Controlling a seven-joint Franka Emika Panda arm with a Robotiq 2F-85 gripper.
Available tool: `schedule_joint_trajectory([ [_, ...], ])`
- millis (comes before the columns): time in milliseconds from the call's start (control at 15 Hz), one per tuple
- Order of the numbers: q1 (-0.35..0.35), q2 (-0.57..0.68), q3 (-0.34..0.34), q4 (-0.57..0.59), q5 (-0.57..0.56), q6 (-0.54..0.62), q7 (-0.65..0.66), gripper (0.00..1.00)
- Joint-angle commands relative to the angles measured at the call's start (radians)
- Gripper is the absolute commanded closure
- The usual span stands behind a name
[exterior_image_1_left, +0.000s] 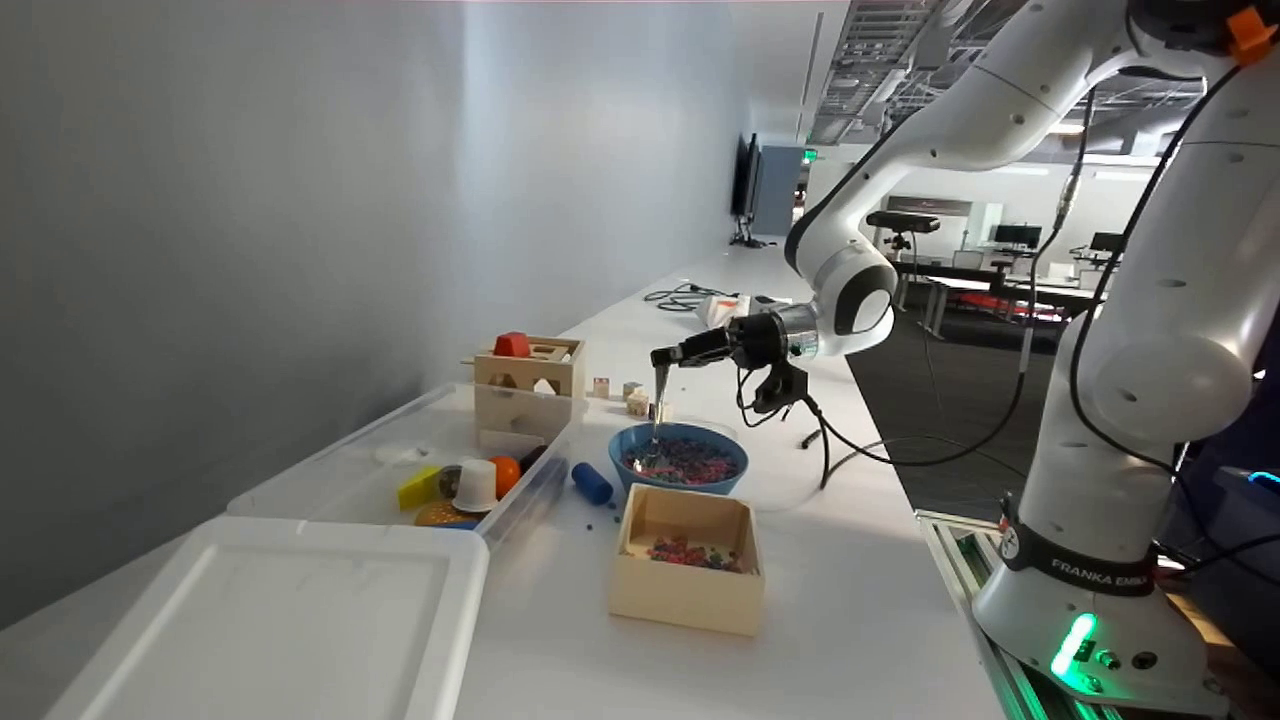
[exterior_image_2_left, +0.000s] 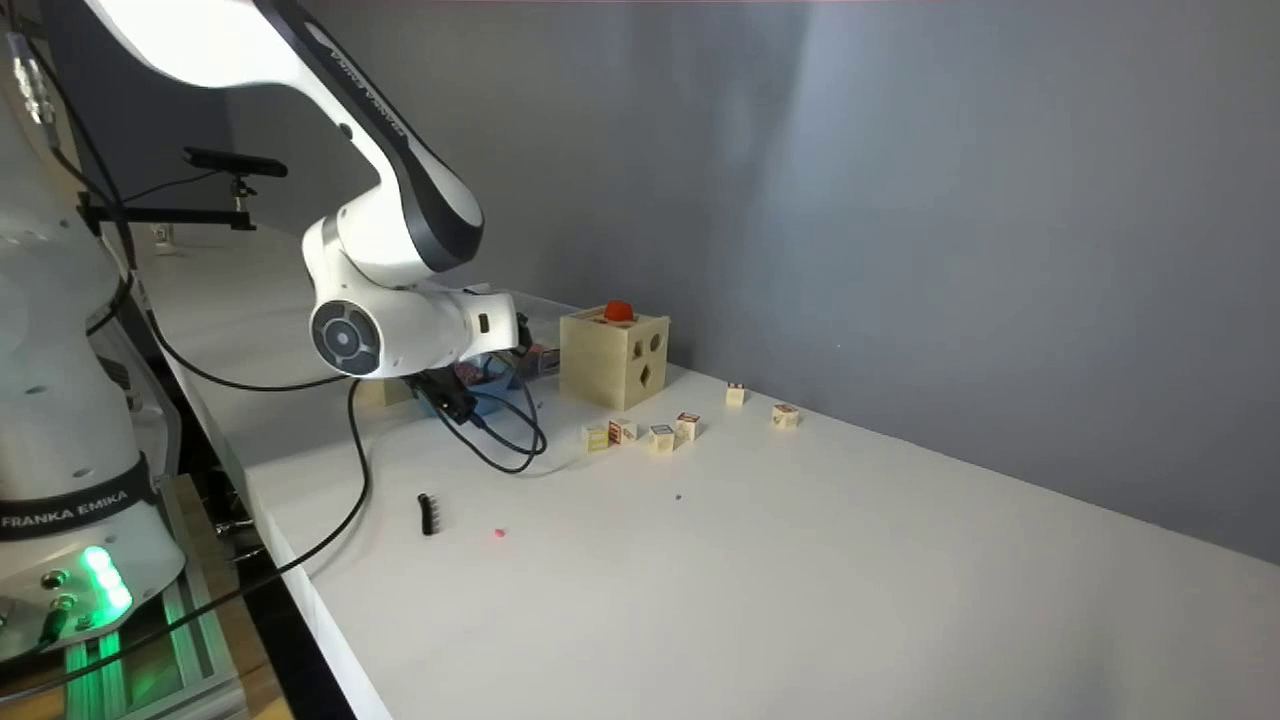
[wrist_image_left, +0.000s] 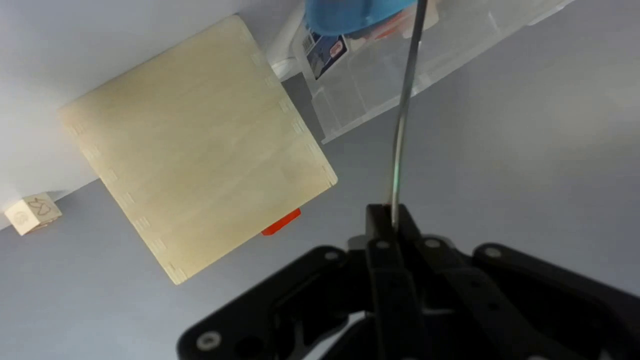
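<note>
My gripper (wrist_image_left: 393, 212) is shut on the end of a thin metal handle (wrist_image_left: 407, 90), which looks like a spoon's. In an exterior view the spoon (exterior_image_1_left: 660, 388) hangs nearly upright from the gripper (exterior_image_1_left: 660, 357), its lower end inside a blue bowl (exterior_image_1_left: 700, 487) of small purple and pink bits. The bowl (exterior_image_2_left: 492, 387) is partly hidden behind the wrist in an exterior view, where the fingers cannot be seen. In front of the bowl stands an open wooden box (exterior_image_1_left: 685, 595) with some red and dark bits inside. The wrist view catches the bowl's edge (wrist_image_left: 350, 17) at the top.
Near the wall is a wooden shape-sorter cube (exterior_image_2_left: 592, 365) topped with a red piece (exterior_image_2_left: 619, 311). A clear bin (exterior_image_1_left: 545, 500) of toys, a white lid (exterior_image_1_left: 300, 620) and a blue cylinder (exterior_image_1_left: 592, 483) lie nearby. Several letter blocks (exterior_image_2_left: 662, 438) and a black clip (exterior_image_2_left: 428, 514) are scattered about.
</note>
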Motion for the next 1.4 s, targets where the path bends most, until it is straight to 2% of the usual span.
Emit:
schedule_joint_trajectory([
  [0, -0.012, 0.081, -0.018, 0.025, -0.029, -0.089, 0.065, 0.99],
  [333, -0.017, 0.161, -0.042, 0.042, -0.015, -0.207, 0.116, 0.99],
  [1333, -0.022, 0.211, -0.074, 0.076, -0.030, -0.340, 0.271, 0.99],
])
